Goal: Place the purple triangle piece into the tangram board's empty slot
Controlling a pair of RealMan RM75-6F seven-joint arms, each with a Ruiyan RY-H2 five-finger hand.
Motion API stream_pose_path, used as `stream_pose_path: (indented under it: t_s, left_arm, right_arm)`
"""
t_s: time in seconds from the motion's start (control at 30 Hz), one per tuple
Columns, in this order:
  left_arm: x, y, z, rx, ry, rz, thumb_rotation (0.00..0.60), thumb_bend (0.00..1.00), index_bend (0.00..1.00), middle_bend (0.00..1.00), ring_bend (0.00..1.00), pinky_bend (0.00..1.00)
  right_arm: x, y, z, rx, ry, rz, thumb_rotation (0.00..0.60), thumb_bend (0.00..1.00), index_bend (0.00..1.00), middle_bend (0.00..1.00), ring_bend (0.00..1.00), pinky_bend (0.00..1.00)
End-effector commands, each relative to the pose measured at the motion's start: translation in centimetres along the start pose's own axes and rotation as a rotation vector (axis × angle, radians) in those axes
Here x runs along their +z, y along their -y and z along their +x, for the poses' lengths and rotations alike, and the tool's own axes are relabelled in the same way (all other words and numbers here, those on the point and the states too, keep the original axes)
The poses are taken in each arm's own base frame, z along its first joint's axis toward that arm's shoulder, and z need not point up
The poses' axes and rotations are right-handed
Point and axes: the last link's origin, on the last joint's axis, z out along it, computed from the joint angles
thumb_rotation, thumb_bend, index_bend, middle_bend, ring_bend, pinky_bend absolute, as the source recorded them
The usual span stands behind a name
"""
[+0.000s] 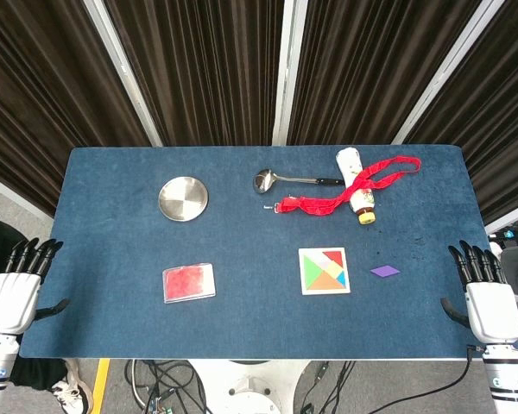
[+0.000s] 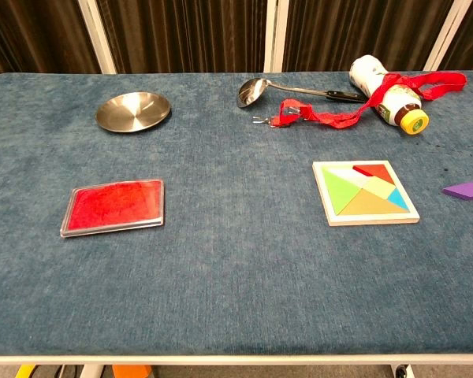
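The purple piece (image 1: pixel 384 271) lies flat on the blue table, a short way right of the tangram board (image 1: pixel 325 271); the chest view shows it at the right edge (image 2: pixel 466 190). The board (image 2: pixel 365 193) holds coloured pieces with a pale bare slot near its top. My right hand (image 1: pixel 486 291) hovers at the table's right edge, fingers spread, holding nothing, some way right of the purple piece. At the left edge my left hand (image 1: pixel 17 286) is likewise open and empty. Neither hand shows in the chest view.
A red case (image 1: pixel 188 282) lies front left. A steel dish (image 1: pixel 183 198) sits back left. A ladle (image 1: pixel 285 179), a red lanyard (image 1: pixel 345 191) and a toppled bottle (image 1: pixel 356 184) lie along the back right.
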Motion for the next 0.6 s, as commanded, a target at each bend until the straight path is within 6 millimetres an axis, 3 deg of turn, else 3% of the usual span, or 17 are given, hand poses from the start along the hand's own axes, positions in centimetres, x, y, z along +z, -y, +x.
stream_pose_path:
  t_s: [0.03, 0.3, 0.6]
  left_arm:
    - [0.0, 0.0, -0.1, 0.0, -0.001, 0.0, 0.6, 0.05, 0.1, 0.08, 0.0, 0.05]
    - [0.0, 0.0, 0.0, -0.001, -0.005, -0.003, 0.6, 0.05, 0.1, 0.08, 0.0, 0.05]
    - [0.0, -0.3, 0.0, -0.004, -0.003, -0.004, 0.6, 0.05, 0.1, 0.08, 0.0, 0.04]
  right_arm:
    - [0.0, 0.0, 0.0, -0.001, 0.0, 0.0, 0.6, 0.14, 0.0, 0.0, 0.0, 0.0]
    - [0.2, -0.6, -0.1, -0.015, 0.0, -0.017, 0.6, 0.14, 0.0, 0.0, 0.0, 0.0]
    - [2.0, -1.7, -2.2, -0.086, 0.095, -0.027, 0.6, 0.14, 0.0, 0.0, 0.0, 0.0]
